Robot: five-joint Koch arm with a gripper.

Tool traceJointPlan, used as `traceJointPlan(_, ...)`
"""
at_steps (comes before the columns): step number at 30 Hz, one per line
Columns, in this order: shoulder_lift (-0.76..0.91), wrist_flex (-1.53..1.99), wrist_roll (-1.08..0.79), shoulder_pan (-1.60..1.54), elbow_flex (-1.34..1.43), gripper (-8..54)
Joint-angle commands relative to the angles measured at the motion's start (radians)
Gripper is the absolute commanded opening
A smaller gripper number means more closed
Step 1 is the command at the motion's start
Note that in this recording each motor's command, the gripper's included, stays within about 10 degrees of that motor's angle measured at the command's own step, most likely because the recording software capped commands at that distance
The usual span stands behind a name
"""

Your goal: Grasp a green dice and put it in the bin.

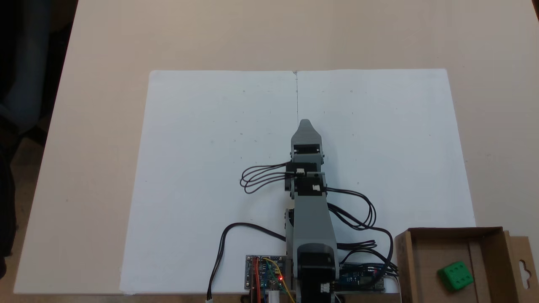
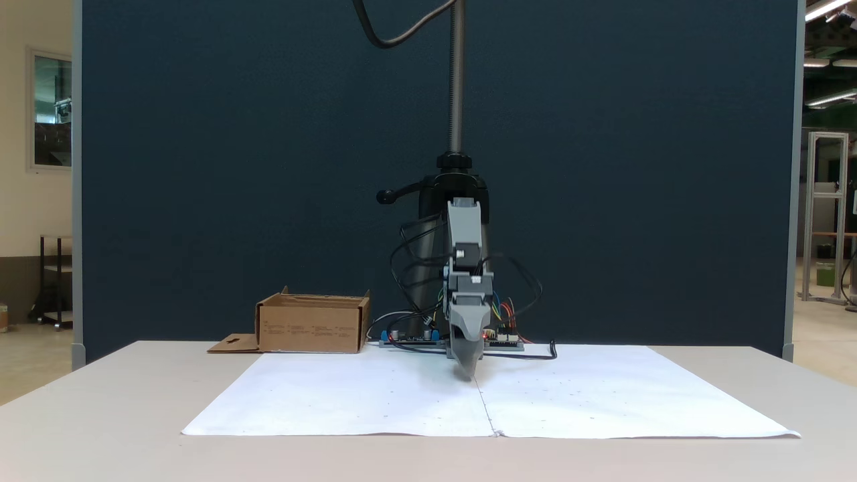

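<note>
The green dice (image 1: 456, 275) lies inside the bin (image 1: 405, 261), on its cardboard floor, tilted a little so that one pipped face turns upward and a side face also shows. It sits towards the right half of the box in a fixed view from above, apart from the walls. The bin stands at the lower right corner of that view, over a corner of the white paper sheet (image 1: 210, 168), with its flap and hang-hole cutout (image 1: 524, 267) sticking out on the far right side. In a fixed view from the front, the bin (image 2: 311, 325) stands left of the arm, its flap lying flat on the table (image 2: 100, 402).

The grey arm (image 1: 310, 219) reaches from its base along the sheet's centre crease (image 1: 297, 97). The pincer (image 1: 305, 123) points down at the paper near that crease, well apart from the bin, and holds nothing. In the front view the pincer (image 2: 466, 371) narrows to a single tip just above the sheet; whether its jaws are parted or together cannot be told. Black cables (image 1: 261, 176) loop from both sides of the arm, and circuit boards (image 1: 266, 273) lie at its base.
</note>
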Motion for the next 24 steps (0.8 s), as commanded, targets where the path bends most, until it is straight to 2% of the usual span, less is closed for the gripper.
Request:
traceJointPlan(1, 0.074, -0.167, 0.021, -0.018, 0.017, 43.1)
traceJointPlan(10, 0.141, -0.457, 0.014, -0.02, 0.23, 43.1)
traceJointPlan(24, 0.141, -0.741, 0.015, 0.035, 0.233, 43.5)
